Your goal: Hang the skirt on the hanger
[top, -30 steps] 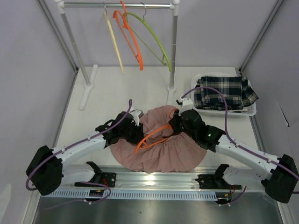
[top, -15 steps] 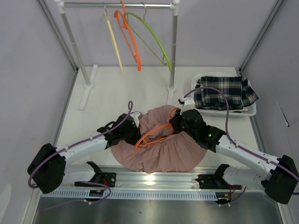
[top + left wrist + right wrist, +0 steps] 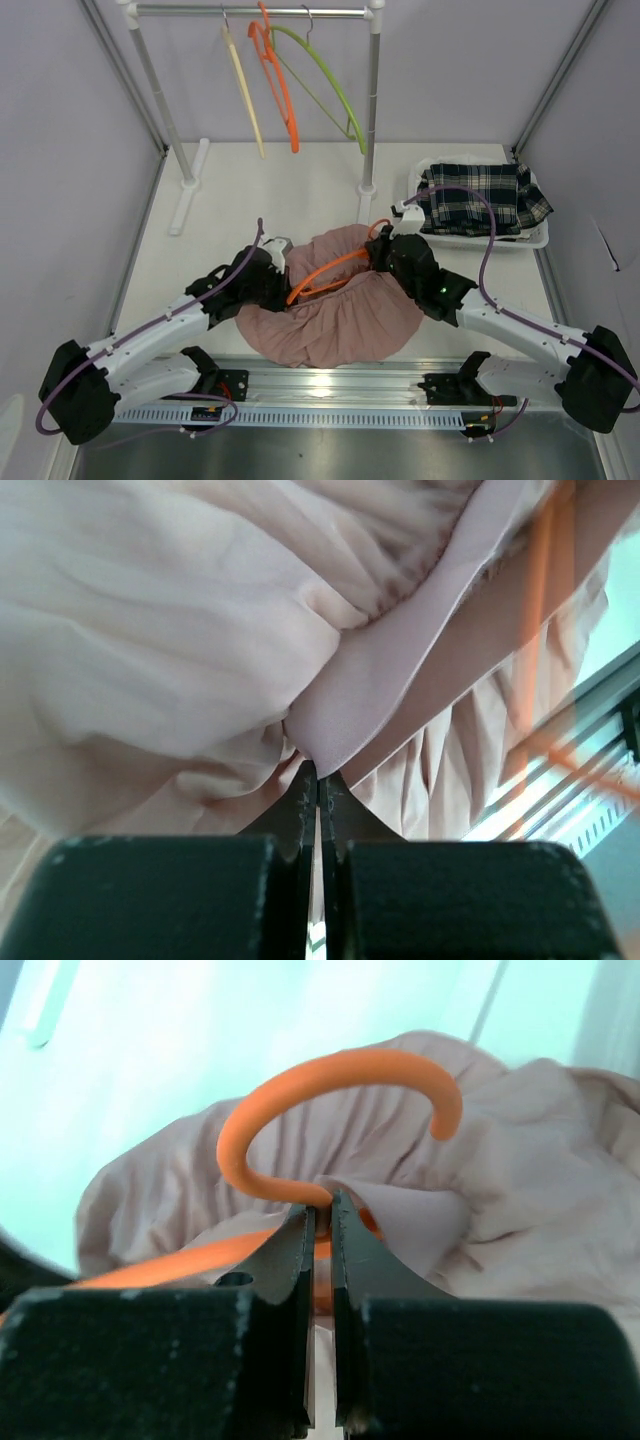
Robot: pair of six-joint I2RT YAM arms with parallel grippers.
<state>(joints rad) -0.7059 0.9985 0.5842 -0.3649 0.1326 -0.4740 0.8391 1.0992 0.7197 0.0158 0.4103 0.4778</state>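
A dusty pink skirt (image 3: 335, 310) lies bunched on the table between my arms, with an orange hanger (image 3: 325, 272) partly inside it. My left gripper (image 3: 278, 283) is shut on the skirt's waistband (image 3: 360, 690) at its left side. My right gripper (image 3: 385, 255) is shut on the orange hanger at the base of its hook (image 3: 330, 1090), with skirt fabric (image 3: 520, 1190) pressed against it. The hanger's arm runs out to the left in the right wrist view (image 3: 190, 1255).
A clothes rack (image 3: 372, 90) stands at the back with a cream hanger (image 3: 243, 90), an orange hanger (image 3: 278, 85) and a green hanger (image 3: 330, 85). A white basket (image 3: 540, 238) with a plaid garment (image 3: 480, 195) sits at the right. A metal rail (image 3: 330, 385) runs along the near edge.
The right gripper has moved slightly away from the near edge, pulling the hanger with it. The left arm has swung leftward and the skirt's waistband is stretched wider.
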